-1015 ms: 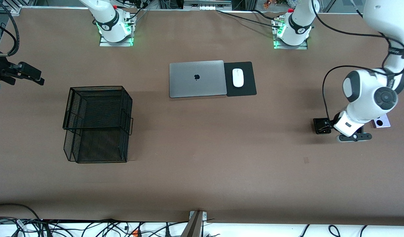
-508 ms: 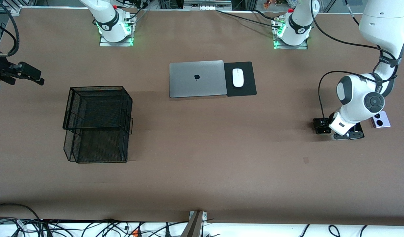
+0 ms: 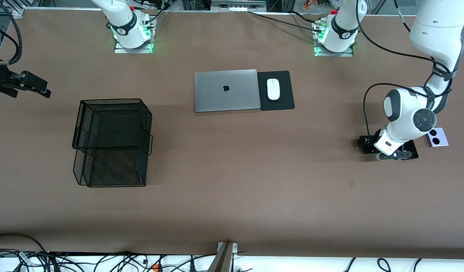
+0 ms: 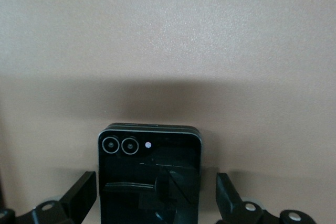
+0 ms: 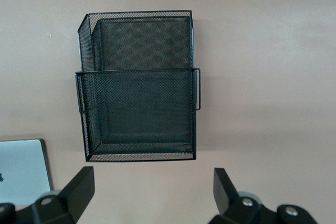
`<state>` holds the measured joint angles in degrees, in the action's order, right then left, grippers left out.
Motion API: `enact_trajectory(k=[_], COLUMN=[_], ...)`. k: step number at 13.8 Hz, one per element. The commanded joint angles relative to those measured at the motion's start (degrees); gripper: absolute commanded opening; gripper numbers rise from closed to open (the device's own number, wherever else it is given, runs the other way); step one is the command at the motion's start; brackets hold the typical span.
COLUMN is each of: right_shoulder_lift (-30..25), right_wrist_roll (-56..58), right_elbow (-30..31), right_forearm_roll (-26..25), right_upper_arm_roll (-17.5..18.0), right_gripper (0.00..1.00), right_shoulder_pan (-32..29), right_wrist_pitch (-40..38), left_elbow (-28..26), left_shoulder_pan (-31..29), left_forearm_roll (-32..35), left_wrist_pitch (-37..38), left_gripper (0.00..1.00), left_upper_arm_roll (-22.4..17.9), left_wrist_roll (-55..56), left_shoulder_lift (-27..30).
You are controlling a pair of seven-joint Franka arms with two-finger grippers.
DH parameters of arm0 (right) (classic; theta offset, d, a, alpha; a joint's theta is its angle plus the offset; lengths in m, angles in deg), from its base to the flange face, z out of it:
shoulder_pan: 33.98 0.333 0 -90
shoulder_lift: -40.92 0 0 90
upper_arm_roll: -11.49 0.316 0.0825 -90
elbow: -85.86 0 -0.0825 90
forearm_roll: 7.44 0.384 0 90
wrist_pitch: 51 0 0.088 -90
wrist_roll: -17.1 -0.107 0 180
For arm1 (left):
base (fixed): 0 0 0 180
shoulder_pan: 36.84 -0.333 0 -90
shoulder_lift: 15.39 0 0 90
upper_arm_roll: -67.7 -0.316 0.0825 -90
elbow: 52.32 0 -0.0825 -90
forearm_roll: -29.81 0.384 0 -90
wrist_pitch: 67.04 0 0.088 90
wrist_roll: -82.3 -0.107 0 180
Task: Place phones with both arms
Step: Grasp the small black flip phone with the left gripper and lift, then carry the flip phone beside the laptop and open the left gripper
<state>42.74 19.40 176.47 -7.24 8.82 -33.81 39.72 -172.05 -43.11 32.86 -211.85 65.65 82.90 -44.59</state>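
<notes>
Your left gripper (image 4: 152,203) hangs spread wide around the flip phone (image 4: 149,174); right gripper (image 5: 149,203) waits, open too.

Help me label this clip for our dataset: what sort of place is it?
Probably a robotics lab staged as an office desk: two arms bolted to a brown table, loose cables along its edge, and a closed laptop, mouse and wire mesh tray as props.
</notes>
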Motion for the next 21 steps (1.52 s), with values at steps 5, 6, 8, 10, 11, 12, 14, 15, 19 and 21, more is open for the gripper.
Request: enact_trajectory(k=[5,6,8,10,11,12,14,15,19,21], right_shoulder_lift=[-0.07,-0.07,-0.15,-0.07,-0.15,-0.15,-0.15,-0.07,-0.15,-0.07], right_wrist_roll=[0.16,0.16,0.16,0.16,0.16,0.16,0.16,0.16,0.16,0.16], right_elbow=[-0.69,-0.69,-0.69,-0.69,-0.69,-0.69,-0.69,-0.69,-0.69,-0.69], right_forearm_roll=[-0.11,-0.11,-0.11,-0.11,-0.11,-0.11,-0.11,-0.11,-0.11,-0.11], right_upper_arm_roll=[-0.41,-0.41,-0.41,-0.41,-0.41,-0.41,-0.41,-0.41,-0.41,-0.41], right_gripper=[1.0,1.0,1.0,1.0,1.0,1.0,1.0,1.0,1.0,1.0], right_shoulder_pan=[0.35,0.44,0.35,0.44,0.44,0.44,0.44,0.44,0.35,0.35], right_wrist_pitch=[-0.29,-0.29,-0.29,-0.29,-0.37,-0.29,-0.29,-0.29,-0.29,-0.29], left_elbow=[0.03,0.11,0.64,1.34,2.3,4.31,10.1,13.09,21.72,24.09], left_shoulder_pan=[-0.24,-0.24,-0.24,-0.15,0.37,0.47,0.47,0.55,1.61,4.23], left_forearm_roll=[1.35,1.35,1.35,1.35,1.35,1.26,0.74,0.47,-1.02,-1.2], left_wrist_pitch=[-0.38,-0.38,0.23,0.76,3.2,6.7,15.74,20.06,28.18,28.18], left_gripper=[0.37,0.31,0.28,0.28,0.28,0.28,0.28,0.26,0.22,0.22], left_upper_arm_roll=[0.12,0.21,0.21,0.74,0.91,1.87,4.33,5.91,13.99,16.99], left_wrist_roll=[0.28,0.28,0.28,0.1,0.19,0.19,0.45,0.71,0.54,0.89], left_shoulder_lift=[-0.6,-0.6,0.19,2.46,3.61,4.23,4.24,4.06,2.31,0.64])
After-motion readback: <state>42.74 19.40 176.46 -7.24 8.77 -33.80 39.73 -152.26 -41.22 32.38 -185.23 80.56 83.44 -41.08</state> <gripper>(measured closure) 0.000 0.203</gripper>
